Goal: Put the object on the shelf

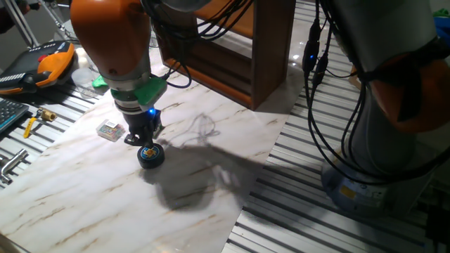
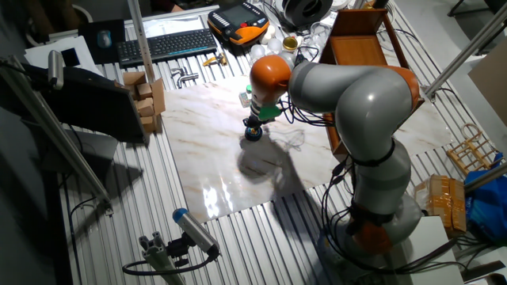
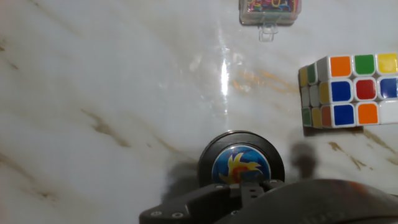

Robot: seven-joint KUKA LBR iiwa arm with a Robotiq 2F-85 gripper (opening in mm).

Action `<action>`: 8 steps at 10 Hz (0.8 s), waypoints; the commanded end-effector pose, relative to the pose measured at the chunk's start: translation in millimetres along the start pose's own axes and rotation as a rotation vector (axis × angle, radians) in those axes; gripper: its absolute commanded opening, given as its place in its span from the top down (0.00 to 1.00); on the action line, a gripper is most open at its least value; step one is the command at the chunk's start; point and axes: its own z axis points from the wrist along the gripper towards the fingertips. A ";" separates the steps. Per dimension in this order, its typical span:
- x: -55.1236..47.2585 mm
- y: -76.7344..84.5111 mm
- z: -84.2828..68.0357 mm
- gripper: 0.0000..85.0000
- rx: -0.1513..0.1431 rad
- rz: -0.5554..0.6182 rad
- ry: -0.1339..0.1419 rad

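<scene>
The black disc (image 1: 150, 154) with a blue, yellow and orange emblem lies flat on the marble board (image 1: 84, 204). My gripper (image 1: 143, 138) hangs low just behind it, almost touching. It looks open and holds nothing. In the hand view the disc (image 3: 241, 163) sits at the bottom centre, just ahead of the gripper's dark housing (image 3: 249, 202), with a blurred dark shadow (image 3: 303, 160) to its right. The other fixed view shows the gripper (image 2: 253, 125) over the disc (image 2: 253, 135). The dark brown wooden shelf (image 1: 232, 56) stands at the board's far edge, also seen in the other fixed view (image 2: 356, 51).
A Rubik's cube (image 3: 348, 90) lies right of the disc. A small clear box (image 1: 110, 130) (image 3: 270, 11) lies beyond it. Tools and an orange pendant (image 1: 53, 62) sit at the left. Black cables (image 1: 316, 105) hang by the shelf. A keyboard (image 2: 162, 43) and cardboard boxes (image 2: 146, 99) lie off the board.
</scene>
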 end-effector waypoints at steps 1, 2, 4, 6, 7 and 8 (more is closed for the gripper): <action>-0.2 -0.1 0.1 1.00 -0.026 0.005 0.010; 0.4 0.8 0.8 0.80 -0.036 0.028 -0.007; 1.0 2.6 -0.2 0.40 -0.012 0.039 -0.031; 1.8 3.2 1.8 0.00 -0.026 0.049 -0.051; 2.6 3.8 4.0 0.00 -0.026 0.048 -0.065; 3.1 4.4 4.8 0.00 -0.020 0.040 -0.074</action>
